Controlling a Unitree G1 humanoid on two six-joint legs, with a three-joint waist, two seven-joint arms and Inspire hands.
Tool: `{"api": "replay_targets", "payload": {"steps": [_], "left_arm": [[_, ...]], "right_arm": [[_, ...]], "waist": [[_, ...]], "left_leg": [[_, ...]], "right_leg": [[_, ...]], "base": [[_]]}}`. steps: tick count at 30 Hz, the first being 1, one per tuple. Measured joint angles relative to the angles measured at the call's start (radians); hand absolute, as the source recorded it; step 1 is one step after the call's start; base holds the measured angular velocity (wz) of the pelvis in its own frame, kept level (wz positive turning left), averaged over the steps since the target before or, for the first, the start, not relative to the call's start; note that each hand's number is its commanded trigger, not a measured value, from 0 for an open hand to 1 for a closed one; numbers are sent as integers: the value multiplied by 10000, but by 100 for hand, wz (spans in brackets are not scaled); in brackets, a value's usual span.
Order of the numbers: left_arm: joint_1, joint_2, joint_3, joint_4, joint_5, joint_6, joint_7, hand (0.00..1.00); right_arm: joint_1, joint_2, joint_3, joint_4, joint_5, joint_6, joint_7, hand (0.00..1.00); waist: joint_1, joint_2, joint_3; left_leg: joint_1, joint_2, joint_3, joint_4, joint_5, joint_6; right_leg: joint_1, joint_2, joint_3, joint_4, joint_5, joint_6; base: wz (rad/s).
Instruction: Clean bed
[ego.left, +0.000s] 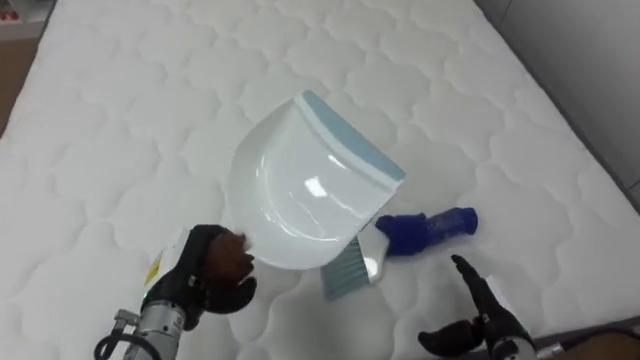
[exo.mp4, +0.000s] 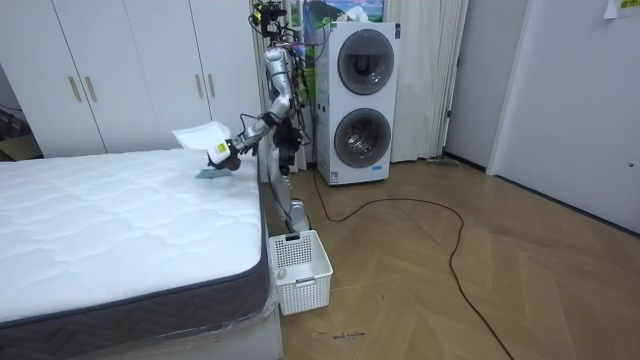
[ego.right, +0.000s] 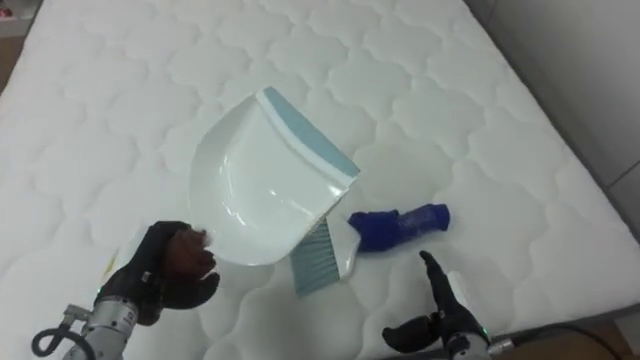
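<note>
Dustpan (ego.left: 300, 190) sits at the centre of your eye view, white with a pale blue lip, its open mouth turned toward the upper right of the frame. Your left hand (ego.left: 215, 265), at the lower left, has its dark fingers curled round the pan's rear end. In the room view the pan is lifted clear of the mattress (ego.left: 120, 120), near the bed's far edge.

Just below and right of the pan, the brush (ego.left: 430, 228) lies flat on the quilted white surface. Its blue handle points right, and its pale bristles are partly covered by the pan's edge.

Your right hand (ego.left: 480, 310) shows at the lower right, fingers straight and spread, holding nothing, near the brush handle but apart from it.

You stand beside the bed. A white basket (exo.mp4: 300, 270) is on the floor by its corner, and stacked laundry machines (exo.mp4: 360, 100) are behind you.
</note>
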Motion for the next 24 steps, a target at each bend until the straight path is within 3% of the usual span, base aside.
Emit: {"api": "replay_targets", "payload": {"steps": [6,8,11,15,18,20,22,24], "left_arm": [[455,-91,271,2178,-586,376,0,0],[496,-232,632,3259,-881,386,0,0],[767,-417,1175,3935,-1253,396,11,0],[1001,-528,1957,4971,-1976,486,8,0],[1059,-539,2437,5655,-1985,942,31,0],[1351,-569,2928,5786,-1900,1358,1,0],[1494,-576,3317,5849,-1891,1654,-82,0],[1509,-581,3588,5994,-1897,2025,-273,0]], "right_arm": [[3,80,-590,1946,438,68,-49,0],[-14,138,-795,2629,431,86,-83,0],[0,150,-1070,3374,405,136,-184,0],[13,149,-1874,4612,388,487,-474,0],[90,165,-2212,5398,339,934,-596,0],[322,187,-3057,5491,337,1362,-645,0],[484,187,-3529,5557,336,1610,-725,0],[577,188,-3673,5798,334,1918,-667,0]], "waist": [[15,28,-35],[7,11,-44],[18,-27,-37],[1,-122,-34],[1,-200,-33],[27,-255,-45],[10,-211,-80],[3,-232,-64]], "left_leg": [[260,152,194,-350,3,-5],[320,199,280,-359,3,-6],[518,272,287,-400,3,-10],[800,291,284,-603,7,-18],[978,305,275,-647,6,-18],[1120,310,279,-722,6,-18],[1192,360,236,-793,1,-20],[1267,351,172,-867,2,-18]], "right_leg": [[230,176,45,-335,87,-83],[267,202,-21,-341,105,-114],[542,186,-261,-530,136,-167],[833,219,-346,-695,132,-174],[1052,187,-541,-828,130,-175],[1152,190,-535,-834,117,-164],[1210,185,-539,-870,112,-158],[1292,166,-564,-860,116,-152]], "base": [[-5],[-9],[-6],[7],[7],[0],[3],[7]]}}
